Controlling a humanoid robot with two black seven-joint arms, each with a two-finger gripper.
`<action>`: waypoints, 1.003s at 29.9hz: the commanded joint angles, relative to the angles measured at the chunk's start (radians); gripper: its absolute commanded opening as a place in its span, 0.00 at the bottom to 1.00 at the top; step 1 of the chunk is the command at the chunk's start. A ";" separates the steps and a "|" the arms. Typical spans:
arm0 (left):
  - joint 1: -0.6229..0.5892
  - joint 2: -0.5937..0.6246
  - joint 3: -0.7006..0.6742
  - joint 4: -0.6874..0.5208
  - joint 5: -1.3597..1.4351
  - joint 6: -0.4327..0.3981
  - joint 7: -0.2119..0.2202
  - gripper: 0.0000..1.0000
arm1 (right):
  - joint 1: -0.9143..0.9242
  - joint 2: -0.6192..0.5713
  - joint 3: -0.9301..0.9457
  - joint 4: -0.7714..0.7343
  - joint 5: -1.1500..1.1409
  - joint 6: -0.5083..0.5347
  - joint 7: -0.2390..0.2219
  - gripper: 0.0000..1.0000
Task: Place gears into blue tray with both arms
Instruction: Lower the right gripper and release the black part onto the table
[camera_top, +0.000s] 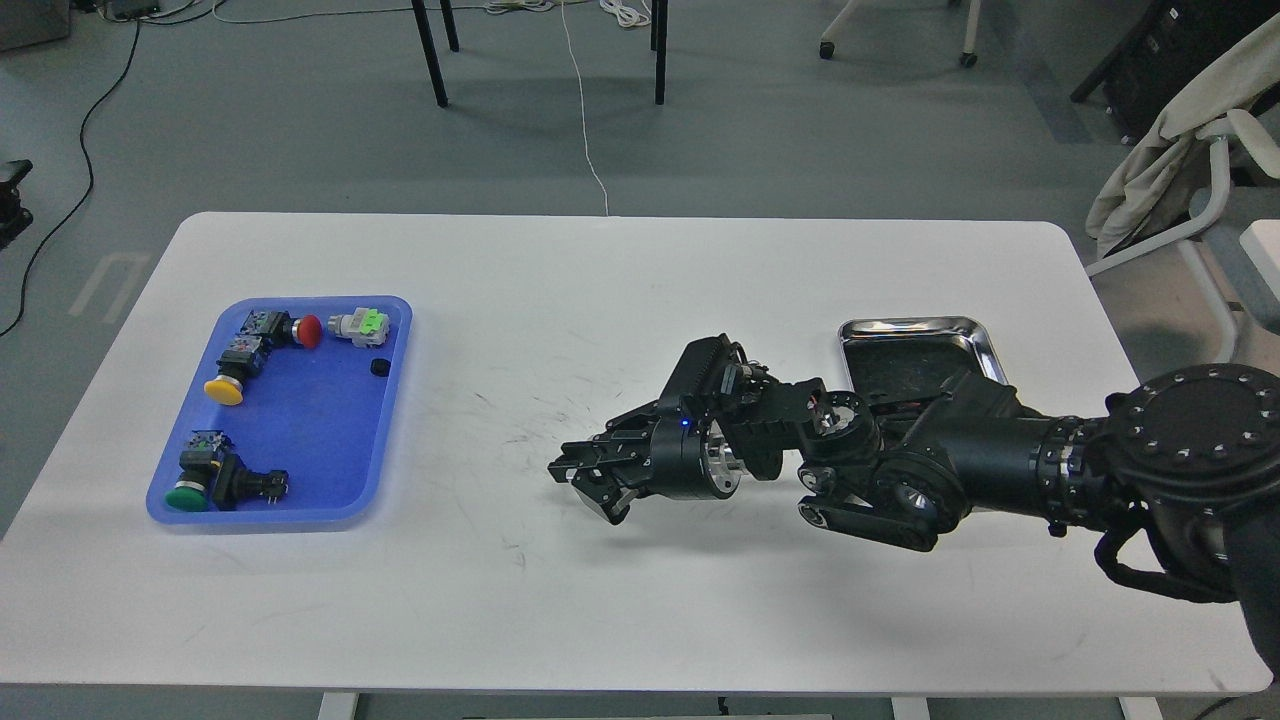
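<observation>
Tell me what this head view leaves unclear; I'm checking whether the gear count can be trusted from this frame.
- Steel tray: the right arm covers its near part, so any gears there are hidden.
- Right gripper: its fingers are dark and overlap; whether it holds a gear cannot be told.
- Small black piece in the blue tray: too small to show teeth.
- Left arm: only the gripper's tip is in view, at the left edge.
</observation>
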 joint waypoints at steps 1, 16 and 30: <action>0.000 0.001 0.000 -0.001 0.000 0.000 0.000 0.95 | -0.007 0.000 -0.011 -0.003 -0.010 -0.005 0.000 0.01; 0.000 0.026 0.000 -0.004 0.000 0.000 0.000 0.96 | -0.038 0.000 -0.010 -0.004 -0.010 -0.008 0.000 0.02; 0.002 0.031 0.000 -0.004 0.000 0.000 0.000 0.96 | -0.053 0.000 -0.002 -0.021 -0.006 -0.016 -0.006 0.36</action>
